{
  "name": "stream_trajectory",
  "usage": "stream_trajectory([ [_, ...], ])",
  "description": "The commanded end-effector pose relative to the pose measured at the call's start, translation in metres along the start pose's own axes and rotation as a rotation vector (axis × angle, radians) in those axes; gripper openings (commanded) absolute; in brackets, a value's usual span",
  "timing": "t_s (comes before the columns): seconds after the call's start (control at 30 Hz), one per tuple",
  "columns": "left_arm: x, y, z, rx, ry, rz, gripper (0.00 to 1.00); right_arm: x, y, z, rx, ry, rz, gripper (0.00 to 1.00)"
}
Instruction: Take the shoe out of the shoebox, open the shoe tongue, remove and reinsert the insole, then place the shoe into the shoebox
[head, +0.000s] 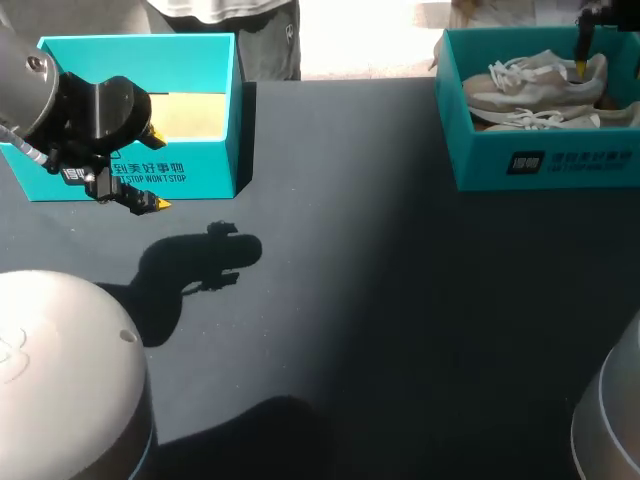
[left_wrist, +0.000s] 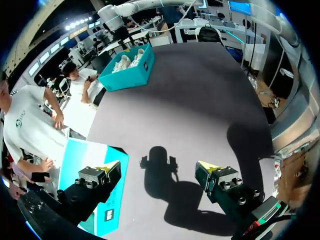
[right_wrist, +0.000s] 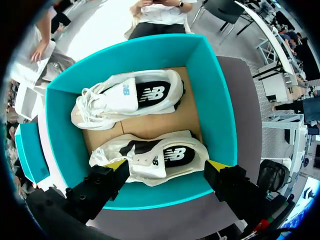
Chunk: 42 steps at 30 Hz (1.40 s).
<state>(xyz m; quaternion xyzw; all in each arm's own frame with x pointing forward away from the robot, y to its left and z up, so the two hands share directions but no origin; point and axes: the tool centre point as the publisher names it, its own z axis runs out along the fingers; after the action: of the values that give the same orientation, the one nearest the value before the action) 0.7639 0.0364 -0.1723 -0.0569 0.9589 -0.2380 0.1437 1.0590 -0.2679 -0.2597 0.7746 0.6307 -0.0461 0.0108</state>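
A: Progress? Two white lace-up fabric shoes (right_wrist: 150, 157) are seen lying inside the open teal cardboard shoebox (right_wrist: 220, 115). That fits both a shoe never lifted and one returned.

B: Jaws? Right gripper (right_wrist: 165, 172) is held above the shoebox, spread, empty. Left gripper (left_wrist: 157, 172) is spread, empty, well apart from it.

A: Hidden? Insole seating at the toe ends cannot be judged.

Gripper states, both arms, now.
Left gripper: open, empty, above the table.
Right gripper: open, empty, over the near shoe in the shoebox.
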Motion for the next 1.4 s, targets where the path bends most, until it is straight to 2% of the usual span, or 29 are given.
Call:
stream_trajectory([
  [0.03,0.013,0.004,-0.009,-0.078,-0.192,-0.361,1.00,0.000,-0.038,-0.003,-0.023,-0.006,-0.016,1.00],
  [0.4,0.013,0.004,-0.009,-0.078,-0.192,-0.361,1.00,0.000,-0.038,-0.003,-0.023,-0.006,-0.016,1.00],
  [0.43,0.004,0.001,0.000,-0.119,-0.182,-0.424,1.00,0.000,-0.038,-0.003,-0.023,-0.006,-0.016,1.00],
  [0.5,-0.022,0.007,0.028,-0.140,-0.204,-0.546,1.00,0.000,-0.038,-0.003,-0.023,-0.006,-0.016,1.00],
  [0.53,-0.029,0.009,0.033,-0.146,-0.216,-0.606,1.00,0.000,-0.038,-0.003,-0.023,-0.006,-0.016,1.00],
  [0.7,-0.060,0.022,0.042,-0.161,-0.250,-0.821,1.00,0.006,-0.061,-0.002,-0.013,-0.013,-0.062,1.00],
  [0.93,-0.096,0.048,0.031,-0.251,-0.319,-1.050,1.00,0.017,-0.106,-0.001,0.023,0.012,-0.080,1.00],
  [1.07,-0.112,0.058,0.027,-0.282,-0.356,-1.182,1.00,0.016,-0.128,-0.002,0.020,0.030,-0.064,1.00],
  [1.1,-0.120,0.061,0.028,-0.283,-0.374,-1.228,1.00,0.015,-0.129,-0.002,-0.001,0.023,-0.061,1.00],
  [1.23,-0.143,0.064,0.033,-0.309,-0.368,-1.360,1.00,0.006,-0.158,-0.002,-0.076,0.002,-0.075,1.00],
  [1.3,-0.152,0.064,0.036,-0.306,-0.375,-1.403,1.00,0.000,-0.166,0.000,-0.099,-0.046,-0.083,1.00],
  [1.4,-0.162,0.062,0.036,-0.309,-0.351,-1.465,1.00,-0.002,-0.173,0.003,-0.119,-0.062,-0.085,1.00],
])
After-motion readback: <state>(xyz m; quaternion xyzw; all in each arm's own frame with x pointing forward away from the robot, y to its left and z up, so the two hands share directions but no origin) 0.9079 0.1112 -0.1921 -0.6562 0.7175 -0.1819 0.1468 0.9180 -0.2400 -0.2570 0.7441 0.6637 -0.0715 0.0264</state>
